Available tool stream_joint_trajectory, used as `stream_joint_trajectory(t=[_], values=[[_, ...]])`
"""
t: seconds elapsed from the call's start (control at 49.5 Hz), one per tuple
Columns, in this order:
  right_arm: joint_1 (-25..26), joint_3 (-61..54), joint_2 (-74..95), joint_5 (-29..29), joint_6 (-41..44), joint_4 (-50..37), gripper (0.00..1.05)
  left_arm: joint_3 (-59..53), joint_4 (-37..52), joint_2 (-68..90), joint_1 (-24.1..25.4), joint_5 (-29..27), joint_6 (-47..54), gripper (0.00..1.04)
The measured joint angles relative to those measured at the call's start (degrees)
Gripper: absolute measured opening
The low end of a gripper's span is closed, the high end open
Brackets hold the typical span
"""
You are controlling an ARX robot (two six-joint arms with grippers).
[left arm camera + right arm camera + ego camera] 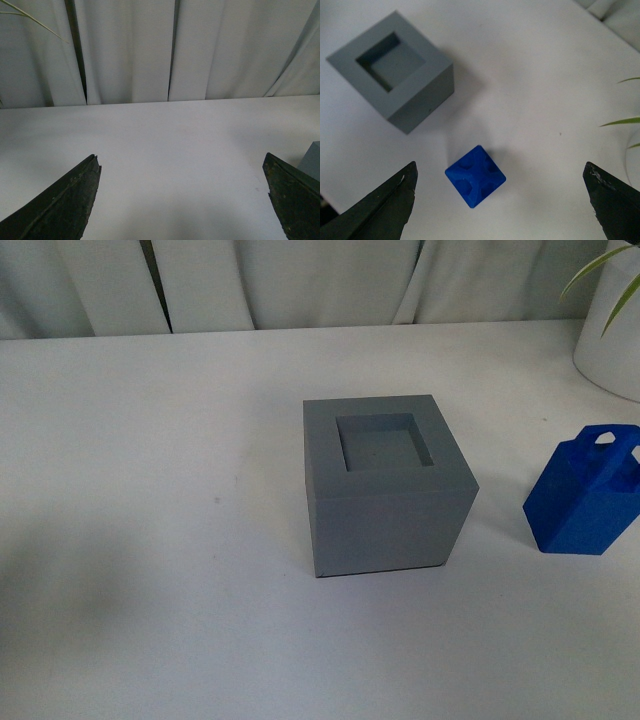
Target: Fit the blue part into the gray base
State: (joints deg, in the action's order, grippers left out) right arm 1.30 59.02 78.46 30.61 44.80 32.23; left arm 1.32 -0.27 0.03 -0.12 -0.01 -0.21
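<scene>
The gray base point(385, 485) stands mid-table, its square recess facing up and empty. The blue part point(588, 490) stands upright on the table to the base's right, apart from it, its loop handles on top. From above, in the right wrist view, the blue part point(475, 176) lies between and below the wide-apart fingers of my right gripper point(501, 172), closer to one finger, with the gray base point(395, 70) beyond it. My left gripper point(181, 162) is open over bare table, holding nothing; a corner of the gray base point(312, 161) shows beside one finger. Neither arm appears in the front view.
A white plant pot point(612, 335) with green leaves point(600, 270) stands at the table's far right corner. Pale curtains point(300, 280) hang behind the table's back edge. Leaf tips point(622, 122) reach in near the right gripper.
</scene>
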Motion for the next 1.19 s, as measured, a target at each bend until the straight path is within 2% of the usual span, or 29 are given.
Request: stream_joint_trajectory(t=[0.081, 0.202, 0.364, 0.465, 0.586, 1.192], values=[[-1.49, 6.49, 4.98, -3.43, 9.84, 9.99, 0.97, 0.0, 0.0, 0.0, 0.0, 0.02, 0.0, 0.99], [-3.48, 12.76, 10.32, -8.46, 19.58, 19.08, 0.97, 0.0, 0.0, 0.0, 0.0, 0.0, -0.02, 0.99], [-6.62, 17.57, 16.55, -15.28, 28.87, 25.49, 0.97, 0.0, 0.0, 0.0, 0.0, 0.0, 0.0, 0.99], [-7.89, 17.94, 19.67, -18.95, 31.36, 25.7, 0.97, 0.0, 0.0, 0.0, 0.0, 0.0, -0.02, 0.99], [-8.46, 18.08, 21.77, -20.48, 32.06, 25.35, 0.97, 0.0, 0.0, 0.0, 0.0, 0.0, 0.0, 0.99], [-11.3, 21.07, 28.94, -22.05, 33.31, 23.26, 0.97, 0.0, 0.0, 0.0, 0.0, 0.02, 0.0, 0.99]])
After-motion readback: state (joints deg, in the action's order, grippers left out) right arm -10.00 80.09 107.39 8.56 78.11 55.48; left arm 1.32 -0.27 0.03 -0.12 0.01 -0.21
